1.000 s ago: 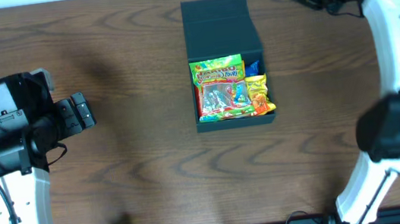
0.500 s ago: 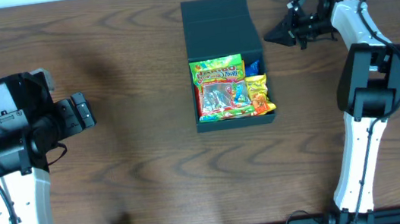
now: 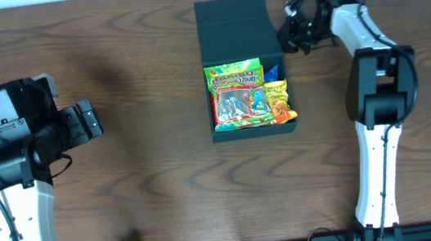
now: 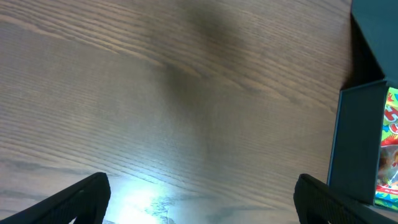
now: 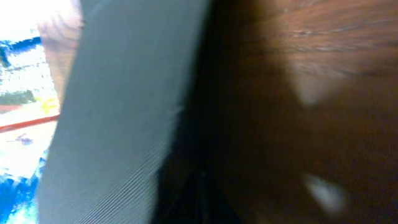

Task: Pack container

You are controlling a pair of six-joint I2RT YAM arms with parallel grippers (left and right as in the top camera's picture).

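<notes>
brown wood grain covers the table (image 3: 149, 186) from edge to edge. near the left edge the left gripper (image 3: 89, 121) points toward the middle, in the same place and pose as a second ago. in the left wrist view its two fingers (image 4: 81, 199) stand wide apart with only bare wood between them, nothing held. at the middle of the tabletop, toward the far edge, sits the container (image 3: 254, 131), a dark teal square box, unmoved since the earlier frames. its flap lid (image 3: 233, 26) lies open and flat toward the far edge. inside it lie a green gummy packet (image 3: 237, 93) on the left, a yellow packet (image 3: 278, 101) along the right wall, and a blue packet (image 3: 274, 71) partly showing behind the yellow one; none has shifted. right of the box is the change: the right gripper (image 3: 293, 33) was up by the far right corner a second ago and apart from the box half a second ago. now it sits just beside the right edge of the open lid, aimed at it. whether it touches the lid cannot be told from overhead. the right wrist view is blurred and filled by the container (image 5: 124, 112) close up, with dark wood to its right. the right fingers do not show clearly, so whether they are spread or closed cannot be told.
</notes>
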